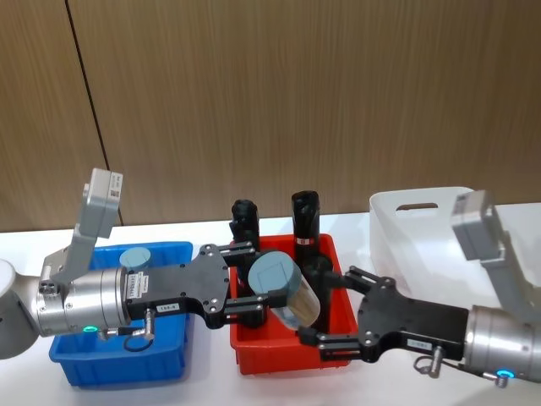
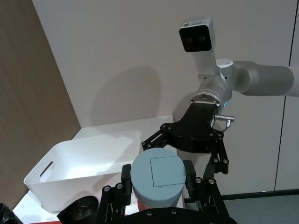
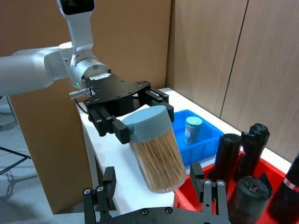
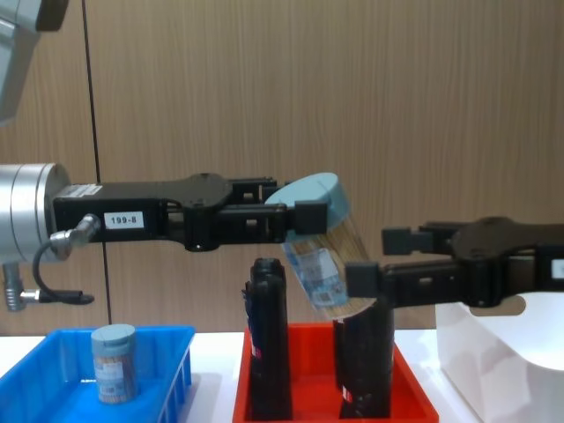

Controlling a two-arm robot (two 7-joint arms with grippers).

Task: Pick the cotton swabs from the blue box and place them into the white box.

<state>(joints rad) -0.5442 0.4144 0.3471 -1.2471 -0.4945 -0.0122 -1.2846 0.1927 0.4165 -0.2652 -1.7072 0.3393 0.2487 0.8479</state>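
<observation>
**One jar aloft, a second jar in the blue box**

The jar, clear with tan swabs and a pale blue-grey lid, hangs tilted in the air between the two boxes. Its lid is uppermost and is clamped by the left gripper. The second jar stands upright in the blue box's far corner. The white box sits well apart, at the right.

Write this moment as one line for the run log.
left end effector: shut on cotton swab jar, above red tray | right end effector: open, by jar's base | blue box: second jar inside
</observation>
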